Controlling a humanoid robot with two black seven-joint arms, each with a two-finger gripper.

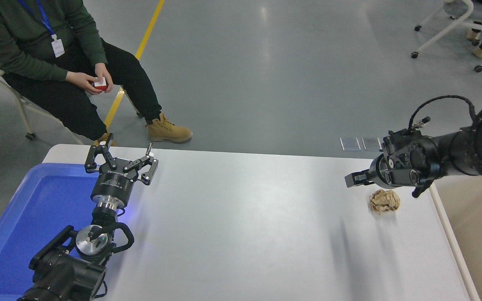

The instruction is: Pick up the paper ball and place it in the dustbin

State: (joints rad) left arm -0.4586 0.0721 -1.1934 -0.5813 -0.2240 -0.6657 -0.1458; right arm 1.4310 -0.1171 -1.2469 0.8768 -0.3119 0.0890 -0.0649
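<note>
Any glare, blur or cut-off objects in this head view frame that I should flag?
Head view: soft overhead glare streaks the white table and grey floor. The black right gripper is slightly motion-blurred beside the crumpled tan-brown paper ball, which stays sharp. The cream-beige plastic dustbin is cropped at the right edge. The black left gripper is crisp, over the bright blue tray.

Bright, even overhead light on my feed.
I see soft glare streaks across the white table (245, 217), pale reflections on the far floor (266, 62), faint shadows, and slight motion blur on the right arm (454, 154).
</note>
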